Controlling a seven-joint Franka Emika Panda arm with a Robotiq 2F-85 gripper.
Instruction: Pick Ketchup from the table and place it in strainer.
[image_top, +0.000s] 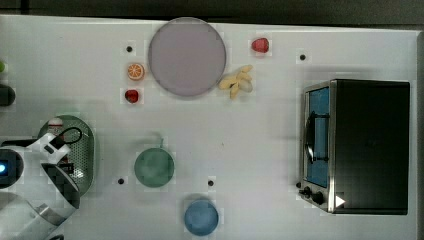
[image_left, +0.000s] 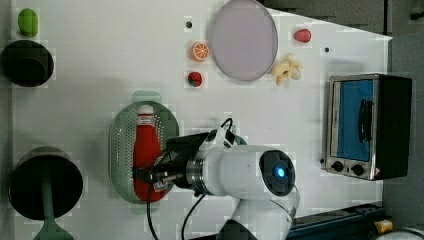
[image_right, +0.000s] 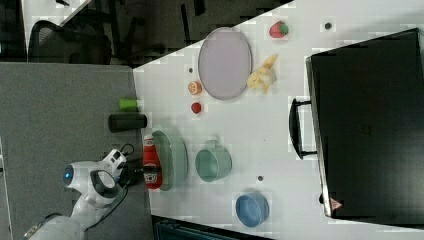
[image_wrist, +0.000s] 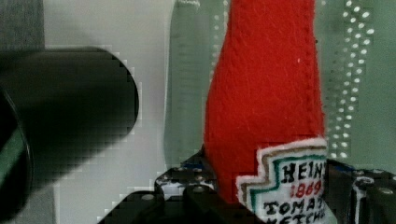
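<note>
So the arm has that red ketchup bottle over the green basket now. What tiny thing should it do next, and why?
Probably lower a touch and then open the end effector. Its jaws are closed on the Ketchup near the label end, and in the left view the bottle lies lengthwise over the strainer, inside its rim. How high the bottle hangs above the perforated bottom I cannot tell, so a short descent first seems safer than dropping it.

The Ketchup (image_left: 146, 150) lies lengthwise over the strainer (image_left: 120, 150), with the gripper (image_left: 150, 176) at its lower end. In the left view, the cup (image_left: 239, 141) sits right of the strainer, the toaster oven (image_left: 367, 125) at the worktop's (image_left: 100, 75) right edge.
</note>
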